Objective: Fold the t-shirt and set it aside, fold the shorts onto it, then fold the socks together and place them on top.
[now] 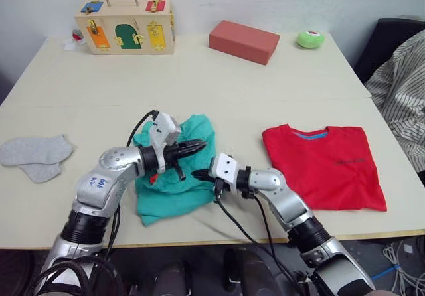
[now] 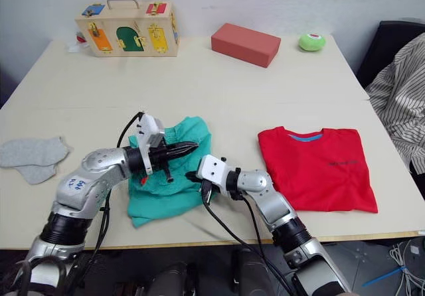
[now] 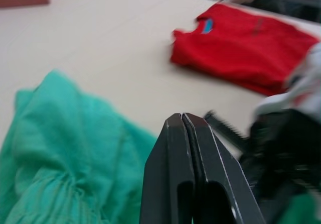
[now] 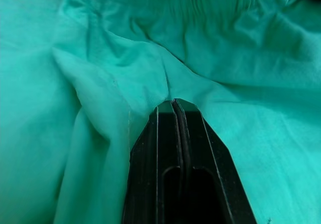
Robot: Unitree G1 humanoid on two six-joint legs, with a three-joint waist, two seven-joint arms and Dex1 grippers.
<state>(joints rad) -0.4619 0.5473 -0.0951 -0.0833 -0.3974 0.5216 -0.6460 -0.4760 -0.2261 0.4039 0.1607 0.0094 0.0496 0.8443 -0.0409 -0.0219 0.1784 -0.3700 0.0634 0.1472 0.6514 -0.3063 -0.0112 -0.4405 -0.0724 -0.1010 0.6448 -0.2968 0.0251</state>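
The right tool [image 4: 173,102] is pinched on a fold of the shorts [image 1: 174,176] mid-worktop; the left tool [image 3: 183,117] hovers above them, fingers together and empty. The t-shirt [image 1: 323,165] lies folded aside, so the shorts fold is underway, needing a carry-over next. The head view adds the socks [image 1: 36,155].

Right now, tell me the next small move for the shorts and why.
Probably lift the right gripper a little, drawing the cloth edge up to start a fold. Its fingers look shut on a pinch of the shorts, which lie crumpled, while the t-shirt already lies folded aside.
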